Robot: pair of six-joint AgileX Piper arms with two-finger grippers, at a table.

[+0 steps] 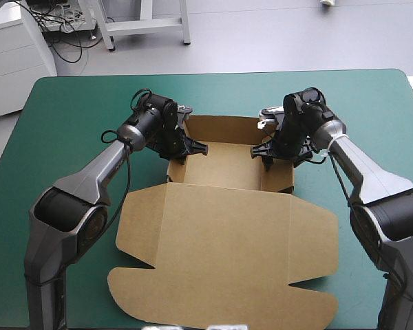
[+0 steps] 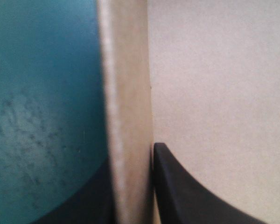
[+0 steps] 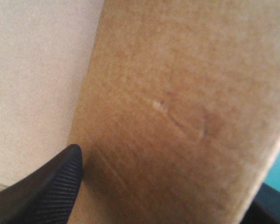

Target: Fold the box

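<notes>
The brown box [image 1: 224, 172] lies mid-table as an open tray with its walls raised at the far end. Its lid [image 1: 227, 254] lies flat toward the near edge. My left gripper [image 1: 182, 151] is at the tray's left wall. In the left wrist view that wall [image 2: 128, 93] stands edge-on between the two black fingers [image 2: 186, 196], and the left gripper [image 2: 130, 191] is opening around it. At the right wall is my right gripper [image 1: 270, 152]. The right wrist view shows the wall's brown face [image 3: 177, 93] filling the gap of the right gripper [image 3: 168, 191], one finger [image 3: 51, 186] inside the tray.
The teal-green cover [image 1: 69, 110] shows bare all round the box. The lid's cut flaps [image 1: 134, 289] reach close to the table's near edge. Both arms come in low over the table's left and right sides.
</notes>
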